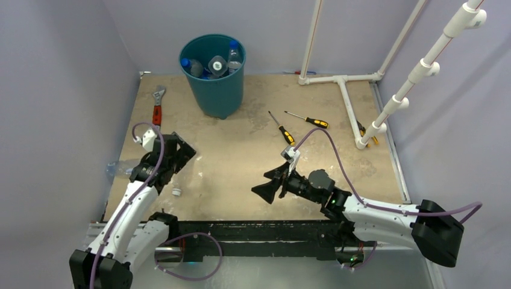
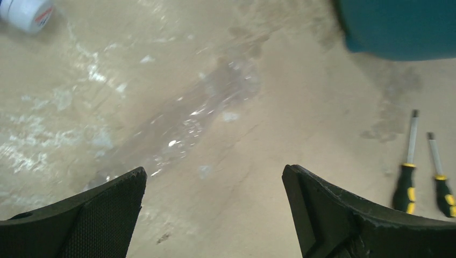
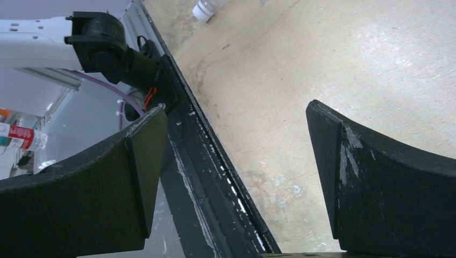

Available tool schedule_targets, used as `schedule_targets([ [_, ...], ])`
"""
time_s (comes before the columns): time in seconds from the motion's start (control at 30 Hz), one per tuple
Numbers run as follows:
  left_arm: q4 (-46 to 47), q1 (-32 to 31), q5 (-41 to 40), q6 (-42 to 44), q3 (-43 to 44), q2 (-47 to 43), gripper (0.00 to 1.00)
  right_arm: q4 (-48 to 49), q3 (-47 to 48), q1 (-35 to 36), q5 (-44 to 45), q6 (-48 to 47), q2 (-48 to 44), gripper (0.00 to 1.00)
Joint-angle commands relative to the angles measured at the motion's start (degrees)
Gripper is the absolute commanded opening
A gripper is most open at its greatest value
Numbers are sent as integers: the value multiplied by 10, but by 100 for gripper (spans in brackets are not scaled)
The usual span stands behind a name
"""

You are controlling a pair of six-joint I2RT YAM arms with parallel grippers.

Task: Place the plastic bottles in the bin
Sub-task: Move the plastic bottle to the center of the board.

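Observation:
The teal bin (image 1: 212, 84) stands at the back of the table with several plastic bottles (image 1: 217, 64) inside it. Its wall shows at the top right of the left wrist view (image 2: 398, 27). One clear plastic bottle (image 1: 116, 168) lies at the table's left edge, beside my left arm and partly hidden by it. My left gripper (image 1: 181, 156) is open and empty, low over another clear plastic bottle. My right gripper (image 1: 270, 182) is open and empty near the front edge (image 3: 235, 107).
A clear bottle with a white cap (image 1: 176, 192) lies near the left arm; it also shows in the right wrist view (image 3: 204, 9). Yellow-and-black screwdrivers (image 1: 283, 129) (image 2: 404, 183) lie mid-table. A red-handled wrench (image 1: 158, 105) lies at back left. A white pipe frame (image 1: 349, 102) stands at the right.

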Motion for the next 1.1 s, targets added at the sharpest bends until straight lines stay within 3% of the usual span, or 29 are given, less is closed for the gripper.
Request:
schedule_targets([
  [0.0, 21, 1, -21, -50, -71, 8, 99, 30, -2, -2, -9, 24, -13, 99],
  [0.33, 120, 1, -21, -56, -119, 112, 93, 1, -6, -2, 21, 23, -46, 99],
  [0.53, 188, -4, 35, -43, -150, 144, 74, 4, -14, -2, 31, 26, -48, 99],
  [0.67, 220, -45, 55, -47, -164, 156, 69, 5, -13, -2, 33, 25, -44, 99],
  [0.83, 225, -150, 26, -58, -140, 173, 72, 5, -9, -2, 31, 24, -39, 99],
  [1.07, 172, -170, 0, -85, -116, 118, 88, -13, -12, -2, 38, 26, -60, 99],
])
